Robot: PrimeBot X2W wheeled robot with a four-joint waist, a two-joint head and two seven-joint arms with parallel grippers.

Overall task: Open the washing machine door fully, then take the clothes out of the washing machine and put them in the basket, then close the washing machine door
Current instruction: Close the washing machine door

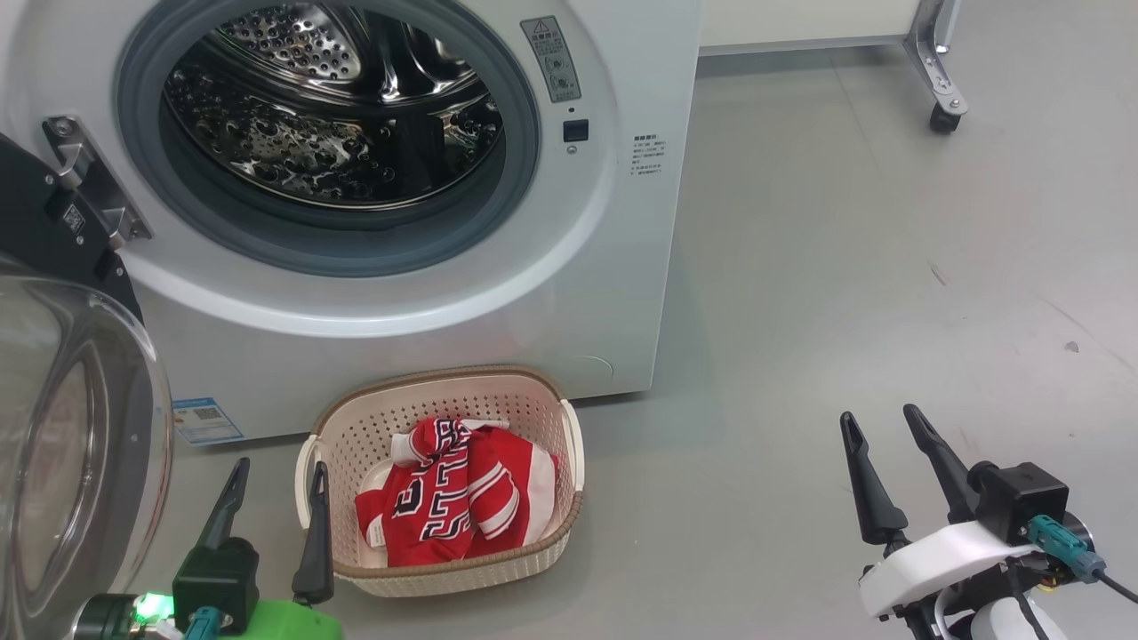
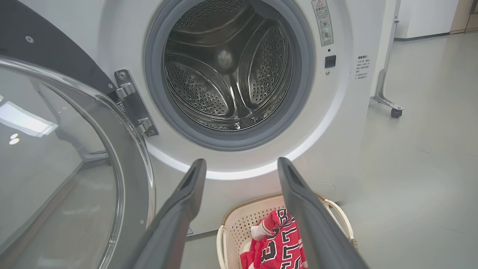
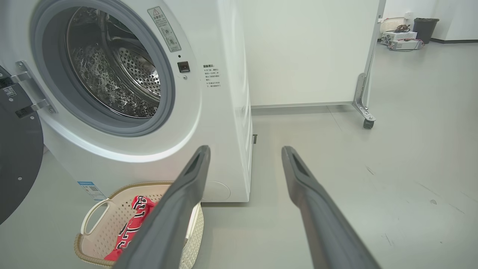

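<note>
hanging low at the lower left of the head view: left gripper (image 1: 280, 465), its fingers (image 1: 313, 524) spread wide and holding nothing. the inner finger stands just beside the left handle of the basket (image 1: 533, 391); contact cannot be told.

right gripper (image 1: 881, 414) at lower right, fingers (image 1: 869, 493) likewise spread wide and empty, over the grey floor (image 1: 800, 267), well apart from the basket.

the clothes (image 1: 453, 507): red jersey, white stripes, dark block lettering, bunched inside the basket. they lie to the right of the left gripper's fingers and apart from them.

the basket sits on the floor just in front of the washing machine (image 1: 622, 222), below its round opening.

the washing machine door (image 1: 62, 444) is swung open to the left on its hinge (image 1: 89, 182), with the glass bowl just left of the left gripper. the drum (image 1: 338, 133) shows shiny perforated steel.

left wrist view: the jersey is partly hidden behind the finger on that view's right.

right wrist view: the basket and jersey are partly hidden behind the finger on that view's left; the other finger is over the floor.
</note>
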